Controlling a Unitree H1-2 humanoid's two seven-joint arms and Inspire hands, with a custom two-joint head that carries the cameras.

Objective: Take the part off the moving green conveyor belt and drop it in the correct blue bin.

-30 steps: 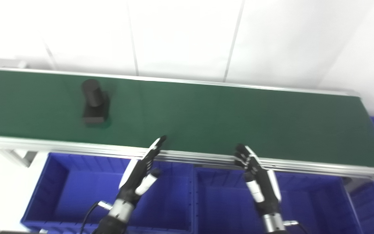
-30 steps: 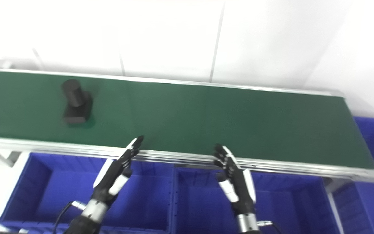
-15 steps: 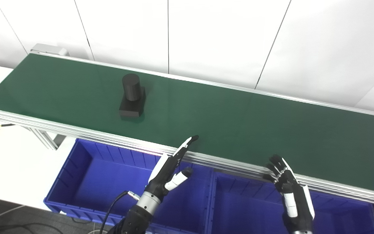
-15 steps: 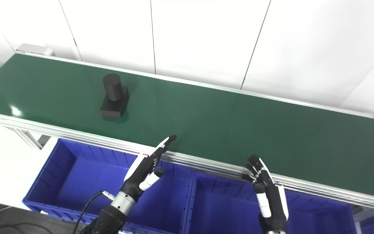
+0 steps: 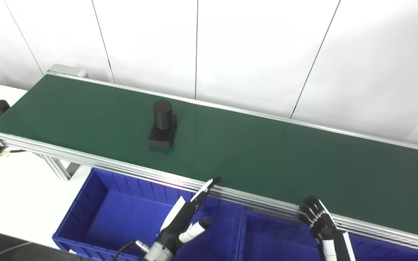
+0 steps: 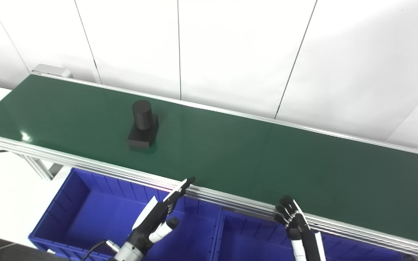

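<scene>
Left eye view shows a long green conveyor belt point(image 5: 252, 156) running from upper left to lower right in front of a white panelled wall. One black part point(image 5: 163, 125), a short cylinder standing upright on a square base, sits on the belt toward its left half, clear of both edges. Below the belt's near rail are two blue bins side by side: the left blue bin point(image 5: 85, 217) and the right blue bin point(image 5: 267, 237), both showing bare floors where visible.

The left robot hand point(image 5: 187, 221) hovers over the left bin, fingertips over the rail at the belt's near edge, fingers straight and spread, holding nothing. The right robot hand point(image 5: 321, 226) rises at the bottom edge near the rail, fingers apart and slightly curled, also holding nothing.

A good pick likely means reaching across the rail ahead of the part, closing around the upright cylinder rather than the low base.
</scene>
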